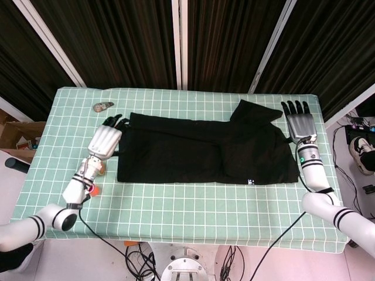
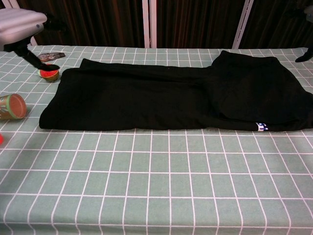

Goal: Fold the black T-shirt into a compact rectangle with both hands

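Observation:
The black T-shirt (image 1: 199, 149) lies flat across the green checked table as a long band, with a sleeve flap (image 1: 255, 111) sticking up at its far right. In the chest view the T-shirt (image 2: 161, 98) shows a small white tag near its front right edge. My left hand (image 1: 104, 140) hovers just off the shirt's left end, fingers apart, holding nothing; its edge shows in the chest view as the left hand (image 2: 19, 24). My right hand (image 1: 299, 122) is raised off the shirt's right end, fingers spread and empty.
A small grey object (image 1: 102, 106) lies at the table's far left. A red-topped item (image 2: 49, 73) and a tipped green cup (image 2: 11, 106) sit left of the shirt. The table (image 1: 193, 205) has its front edge towards me, with cables below it.

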